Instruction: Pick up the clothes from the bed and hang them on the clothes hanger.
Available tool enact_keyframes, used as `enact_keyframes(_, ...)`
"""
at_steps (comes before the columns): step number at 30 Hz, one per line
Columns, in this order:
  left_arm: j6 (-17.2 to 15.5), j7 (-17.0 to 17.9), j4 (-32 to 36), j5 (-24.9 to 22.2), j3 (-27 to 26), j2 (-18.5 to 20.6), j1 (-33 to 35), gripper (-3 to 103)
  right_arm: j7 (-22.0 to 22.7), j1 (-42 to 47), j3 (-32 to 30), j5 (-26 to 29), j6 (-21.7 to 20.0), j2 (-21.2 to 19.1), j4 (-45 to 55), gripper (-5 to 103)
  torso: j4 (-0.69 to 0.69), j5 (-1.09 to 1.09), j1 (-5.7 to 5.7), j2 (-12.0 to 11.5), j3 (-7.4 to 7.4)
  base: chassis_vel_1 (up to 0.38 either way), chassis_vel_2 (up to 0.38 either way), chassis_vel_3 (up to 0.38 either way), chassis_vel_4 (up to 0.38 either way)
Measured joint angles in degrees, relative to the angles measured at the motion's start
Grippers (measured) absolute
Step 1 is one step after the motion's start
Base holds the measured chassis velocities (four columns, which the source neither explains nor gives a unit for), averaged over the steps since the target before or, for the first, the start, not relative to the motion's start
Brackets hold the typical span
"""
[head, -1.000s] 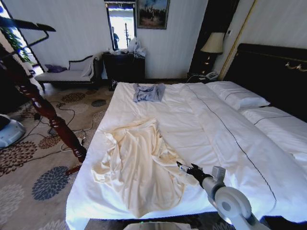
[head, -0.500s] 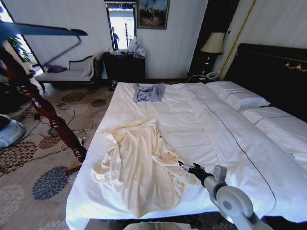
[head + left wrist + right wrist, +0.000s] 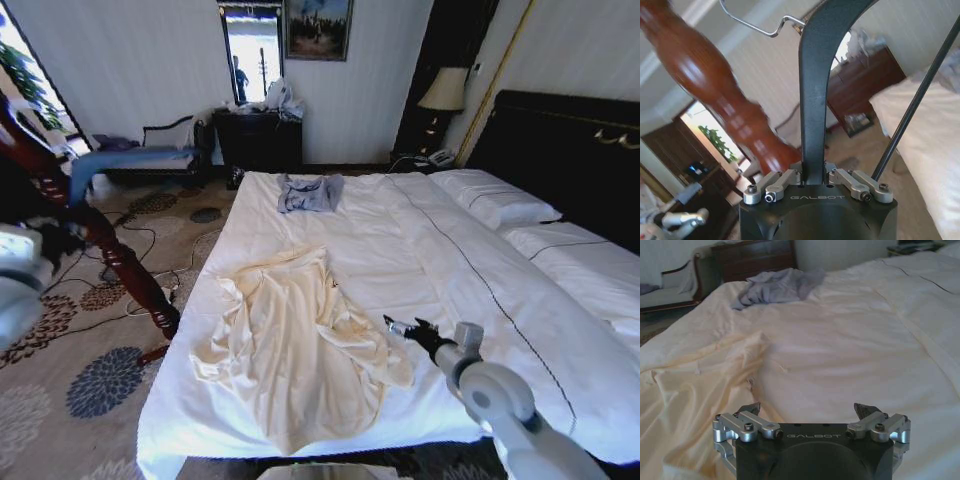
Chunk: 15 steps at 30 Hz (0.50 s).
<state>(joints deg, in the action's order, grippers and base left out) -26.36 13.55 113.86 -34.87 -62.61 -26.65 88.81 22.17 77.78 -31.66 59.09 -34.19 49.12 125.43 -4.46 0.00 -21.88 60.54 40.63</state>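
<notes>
The clothes [image 3: 290, 340], a long wrinkled cream garment, lie flat on the near left part of the bed [image 3: 450, 270]. My right gripper [image 3: 403, 327] hovers low over the white duvet just right of the garment's edge. In the right wrist view the right gripper [image 3: 809, 410] is open with nothing between its fingers, and the cream cloth [image 3: 695, 390] lies beside it. My left gripper [image 3: 815, 177] is shut on the dark clothes hanger [image 3: 812, 100], whose silver hook [image 3: 765, 27] points up. The left arm [image 3: 15, 285] is at the head view's far left.
A thick reddish-brown wooden post [image 3: 100, 240] leans beside the bed's left side, close to the hanger [image 3: 715, 85]. A small grey-blue garment [image 3: 310, 192] lies at the bed's far end. Pillows [image 3: 495, 200], a dark headboard, a dresser [image 3: 258, 135] and cables on the carpet surround the bed.
My right gripper has drawn back to the right, off the garment's edge onto bare duvet. The hanger has swung down from the head view's upper left, and the left arm now shows at its left edge.
</notes>
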Motion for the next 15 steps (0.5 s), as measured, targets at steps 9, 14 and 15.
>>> enact_keyframes(9,6.03,-4.02,-3.85,7.13,7.16,-5.71,0.77,19,-1.65,-25.72,20.36,-2.45,-0.03,-1.08,-14.8,100,0.01,0.01,-0.01,-0.01,0.01,0.0,0.0,0.0,0.0)
enact_keyframes(14,7.93,-5.47,-6.4,8.51,10.5,-7.71,-0.62,19,-2.74,-38.38,31.56,-6.59,1.28,2.47,-22.18,100,0.02,-0.02,-0.01,0.0,0.0,0.0,0.0,0.0,0.0)
enact_keyframes(15,7.93,-5.47,-6.4,8.51,10.5,-7.71,-0.62,19,-2.74,-38.38,31.56,-6.59,1.28,2.47,-22.18,100,0.02,-0.02,-0.01,0.0,0.0,0.0,0.0,0.0,0.0)
